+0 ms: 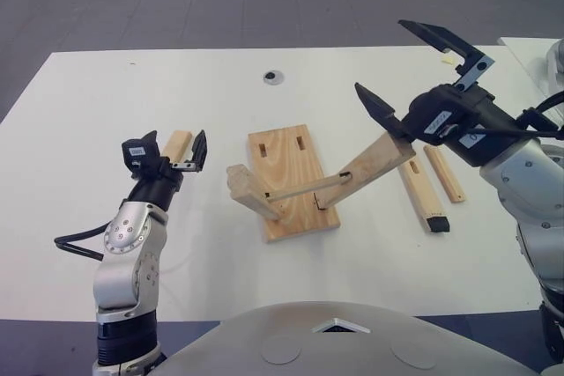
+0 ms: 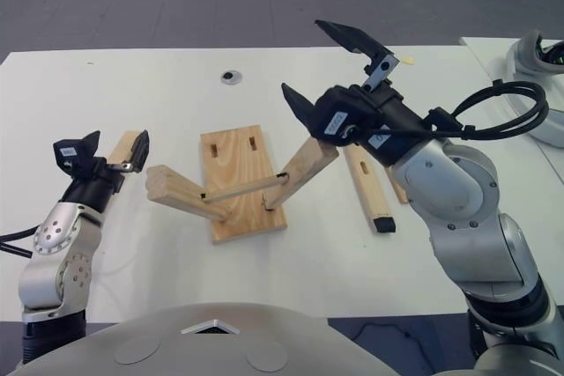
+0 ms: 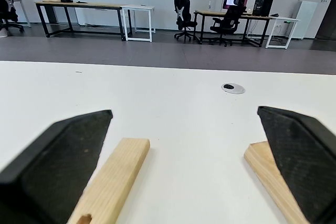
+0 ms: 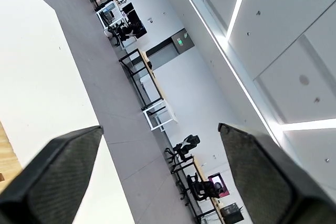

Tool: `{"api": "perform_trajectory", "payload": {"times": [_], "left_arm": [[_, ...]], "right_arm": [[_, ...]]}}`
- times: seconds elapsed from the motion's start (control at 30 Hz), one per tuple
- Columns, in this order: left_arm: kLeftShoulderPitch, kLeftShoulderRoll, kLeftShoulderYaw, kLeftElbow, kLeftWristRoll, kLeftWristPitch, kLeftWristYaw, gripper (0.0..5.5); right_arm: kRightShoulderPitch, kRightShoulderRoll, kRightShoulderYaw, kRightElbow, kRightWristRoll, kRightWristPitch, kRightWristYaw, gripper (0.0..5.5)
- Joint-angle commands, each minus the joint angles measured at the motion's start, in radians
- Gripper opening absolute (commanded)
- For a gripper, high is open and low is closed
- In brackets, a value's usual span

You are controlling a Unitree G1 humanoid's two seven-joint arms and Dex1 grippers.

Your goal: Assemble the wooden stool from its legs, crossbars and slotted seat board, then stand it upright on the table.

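Note:
The slotted seat board (image 1: 295, 158) lies flat at the table's middle. In its front slots stands a sub-assembly: a left leg (image 1: 249, 191) and a right leg (image 1: 377, 161) joined by a thin crossbar (image 1: 304, 188). My right gripper (image 1: 382, 56) is open and tilted upward, its lower finger (image 1: 383, 112) close above the right leg's upper end, with nothing between the fingers. My left gripper (image 1: 176, 143) stands open at the left, its fingers either side of the end of a loose wooden leg (image 3: 113, 179) lying on the table.
A loose leg with a black end (image 1: 421, 195) and a thin crossbar (image 1: 444, 173) lie to the right of the board. A round grommet (image 1: 275, 77) sits in the white table (image 1: 106, 94) behind it. A second table edge (image 1: 529, 41) shows at far right.

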Motion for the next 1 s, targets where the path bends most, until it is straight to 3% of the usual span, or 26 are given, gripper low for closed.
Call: {"api": "perform_trajectory", "payload": {"times": [0.03,0.23,0.4,0.5,0.67,0.8,1.0], "left_arm": [[0.032,-0.032,-0.022,-0.014,0.029,-0.027,0.021,5.11],[0.016,-0.075,-0.046,0.016,0.049,-0.055,0.038,5.11],[0.009,-0.096,-0.046,0.049,0.053,-0.09,0.052,5.11],[0.008,-0.106,-0.052,0.058,0.053,-0.099,0.054,5.11],[0.039,-0.119,-0.05,0.046,0.054,-0.102,0.054,5.11],[-0.008,-0.126,-0.055,0.088,0.055,-0.111,0.052,5.11],[-0.133,-0.082,-0.062,0.183,0.04,-0.099,-0.013,5.11]], "right_arm": [[0.058,-0.015,-0.019,0.007,-0.014,-0.115,0.056,4.12],[-0.035,0.084,-0.083,0.037,0.112,-0.16,0.052,4.12],[-0.208,0.159,-0.102,0.093,0.378,0.006,0.091,4.12],[-0.197,0.125,-0.11,0.092,0.5,0.137,0.142,4.12],[-0.275,-0.065,-0.095,0.126,0.722,0.328,0.413,4.12],[-0.571,-0.08,-0.018,0.379,0.76,0.414,0.565,4.12],[-1.061,0.152,0.098,0.968,0.693,0.437,0.695,4.12]]}}
